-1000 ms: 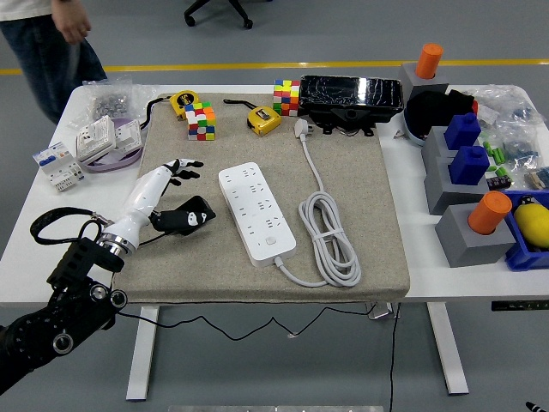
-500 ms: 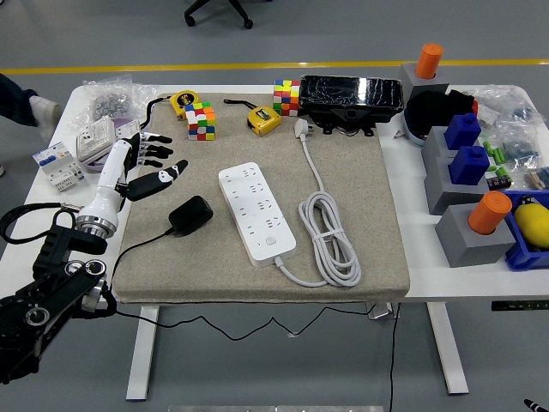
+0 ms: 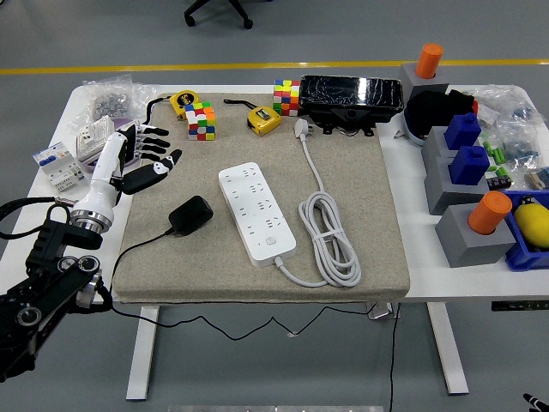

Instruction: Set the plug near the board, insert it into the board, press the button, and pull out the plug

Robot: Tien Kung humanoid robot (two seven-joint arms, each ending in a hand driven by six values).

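On the beige mat [image 3: 360, 197], left half: one black plug [image 3: 190, 214], lying free just beside the left edge of the white power board [image 3: 256, 212], not touching it, cable trailing off toward the mat's near left corner.

Item, my left hand [image 3: 137, 163]: raised over the mat's left border, up and to the left of the plug and apart from it. Fingers spread and relaxed, nothing in them. Right hand: not in view.

Item, power board: flat, slanted on the mat, sockets facing up, button [image 3: 271, 241] toward its near end. Its own white cord [image 3: 328, 232] lies coiled to the right, white plug end [image 3: 300, 128] near the far edge.

Item, bystanders: two colour cubes [image 3: 200, 120] [image 3: 286, 97], two yellow tape measures [image 3: 182, 102] [image 3: 264, 119], a black box [image 3: 350, 97].

Status, as I judge it: plug placed near the board; insertion, button press and pull-out not yet done.

Risks:
- Plug lies on its side, so a poor grasp could leave the prongs misaligned with a socket.
- Board is unsecured; a push from the left may slide it across the mat.
- Trailing cable could snag my fingers or drag the plug askew.
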